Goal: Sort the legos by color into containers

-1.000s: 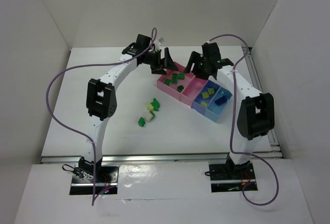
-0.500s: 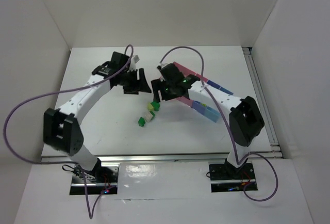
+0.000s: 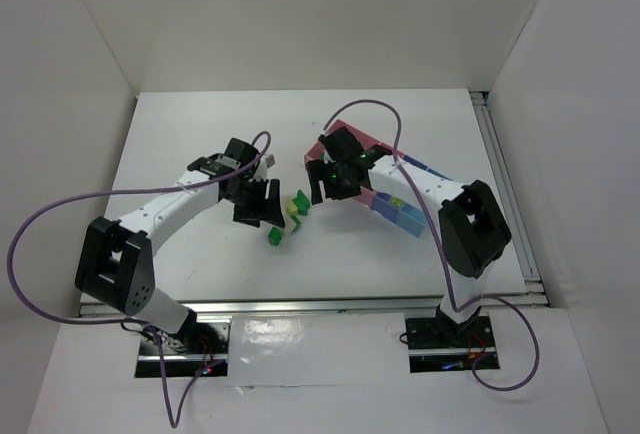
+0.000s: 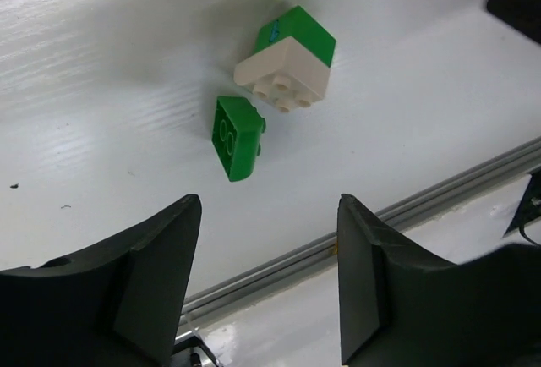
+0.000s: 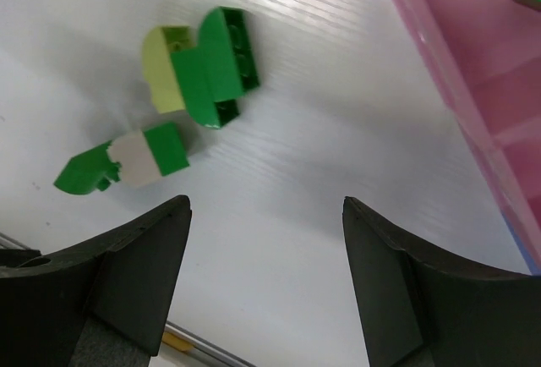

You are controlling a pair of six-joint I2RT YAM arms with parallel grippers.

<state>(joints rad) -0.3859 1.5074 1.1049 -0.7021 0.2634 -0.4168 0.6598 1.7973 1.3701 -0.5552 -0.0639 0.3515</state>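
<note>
Several loose legos lie on the white table. In the left wrist view a dark green brick [image 4: 237, 137] lies alone, with a cream-white brick [image 4: 283, 75] against another green one [image 4: 297, 33] beyond it. My left gripper [image 4: 269, 206] hangs open just short of them, nothing between its fingers. The right wrist view shows a dark green brick [image 5: 218, 67] joined to a pale yellow-green one [image 5: 165, 58]. My right gripper [image 5: 266, 206] is open and empty above bare table. From above, the left gripper [image 3: 255, 204] and right gripper [image 3: 335, 174] flank the pile [image 3: 295, 209].
The containers sit back right, mostly hidden under my right arm. A pink rim [image 3: 378, 147] and a light-blue box [image 3: 408, 219] show; pink wall [image 5: 473, 54] fills the right wrist view's corner. A metal rail [image 4: 338, 244] runs along the near table edge.
Both arms have swung from over the containers down to the loose pile, the left from the left side, the right from the right. The left jaws have narrowed somewhat.
</note>
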